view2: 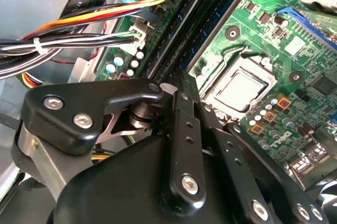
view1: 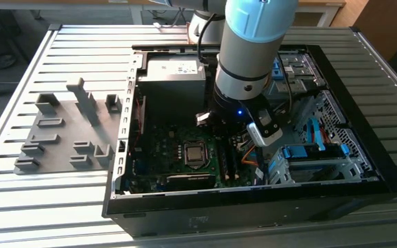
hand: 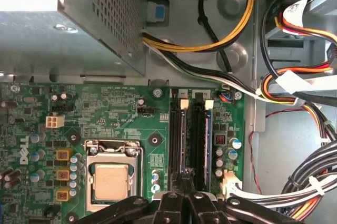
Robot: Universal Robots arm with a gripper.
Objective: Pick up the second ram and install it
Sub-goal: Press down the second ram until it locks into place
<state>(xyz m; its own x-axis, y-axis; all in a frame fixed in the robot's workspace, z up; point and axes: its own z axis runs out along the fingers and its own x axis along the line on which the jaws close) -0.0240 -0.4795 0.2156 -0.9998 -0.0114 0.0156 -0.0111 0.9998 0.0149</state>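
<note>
Black gripper linkage cut off by frame edge in both wrist views; fingertips hide near ends of black memory slots; can't tell what's clamped.

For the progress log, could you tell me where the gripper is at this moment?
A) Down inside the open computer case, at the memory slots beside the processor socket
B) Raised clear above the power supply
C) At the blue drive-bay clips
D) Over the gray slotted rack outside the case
A: the gripper sits low over the motherboard, right at the memory slots next to the processor socket, while the gray slotted rack lies apart outside the case.
</note>
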